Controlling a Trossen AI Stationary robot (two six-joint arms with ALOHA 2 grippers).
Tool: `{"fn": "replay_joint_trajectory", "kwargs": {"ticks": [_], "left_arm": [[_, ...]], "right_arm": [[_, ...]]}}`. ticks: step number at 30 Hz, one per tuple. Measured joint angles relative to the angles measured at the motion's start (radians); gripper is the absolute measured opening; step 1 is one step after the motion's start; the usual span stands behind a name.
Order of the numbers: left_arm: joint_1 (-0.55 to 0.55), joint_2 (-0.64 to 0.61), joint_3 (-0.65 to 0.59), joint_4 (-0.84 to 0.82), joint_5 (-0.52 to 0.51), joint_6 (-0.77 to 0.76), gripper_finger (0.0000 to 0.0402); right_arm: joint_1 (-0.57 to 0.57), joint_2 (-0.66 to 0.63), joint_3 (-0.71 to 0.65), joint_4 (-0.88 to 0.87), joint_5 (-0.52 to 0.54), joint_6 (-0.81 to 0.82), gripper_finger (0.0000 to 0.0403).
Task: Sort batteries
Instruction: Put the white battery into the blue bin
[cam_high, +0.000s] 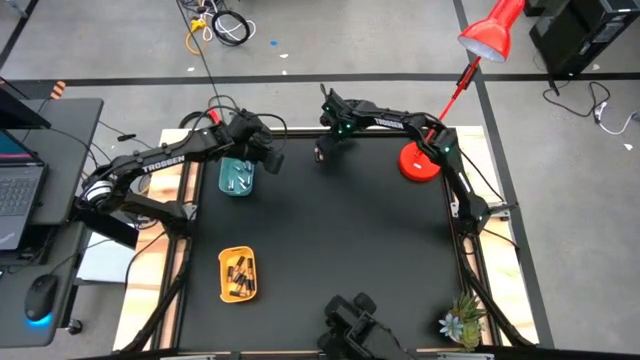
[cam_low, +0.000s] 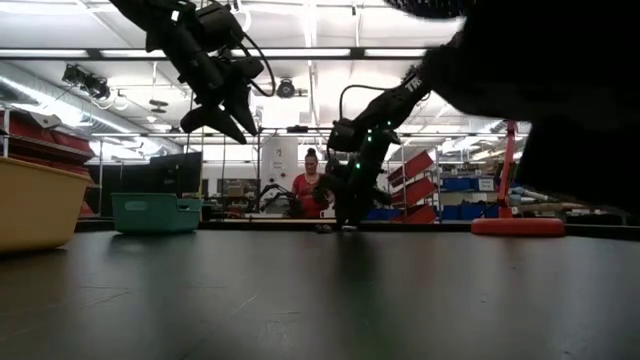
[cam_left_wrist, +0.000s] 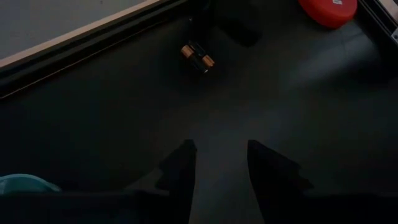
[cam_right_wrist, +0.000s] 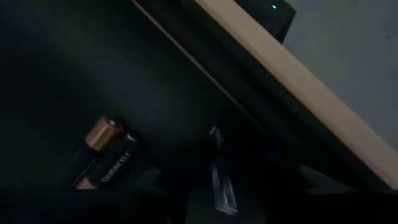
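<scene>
Two copper-and-black batteries (cam_left_wrist: 198, 57) lie side by side on the black mat near the table's far edge; they show in the lower left of the right wrist view (cam_right_wrist: 102, 158). My right gripper (cam_high: 325, 150) is down low right beside them (cam_low: 345, 212). My left gripper (cam_left_wrist: 217, 163) is open and empty, raised above the mat (cam_low: 225, 110) just right of the teal tray (cam_high: 237, 177), which holds whitish batteries. The yellow tray (cam_high: 238, 273) near the left front holds several dark batteries.
A red lamp base (cam_high: 420, 162) stands at the far right of the mat, its stem leaning over the far edge. A wooden rim (cam_right_wrist: 298, 93) runs along the far edge just behind the loose batteries. A small plant (cam_high: 462, 322) sits at the near right corner. A person stands in the room beyond the table (cam_low: 310, 190).
</scene>
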Motion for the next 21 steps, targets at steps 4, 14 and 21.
{"fn": "replay_joint_trajectory", "kwargs": {"ticks": [4,14,21], "left_arm": [[0.000,0.000,0.000,0.002,0.000,0.003,0.0152],[0.000,0.000,0.000,0.002,0.000,0.004,0.0152],[0.000,0.000,0.000,0.008,0.073,0.004,0.0152]], "right_arm": [[-0.006,0.005,0.006,-0.016,-0.014,-0.006,0.0123],[-0.014,-0.001,0.009,-0.118,-0.050,-0.116,0.0017],[-0.004,-0.032,0.001,-0.185,-0.110,-0.164,0.0016]]}}
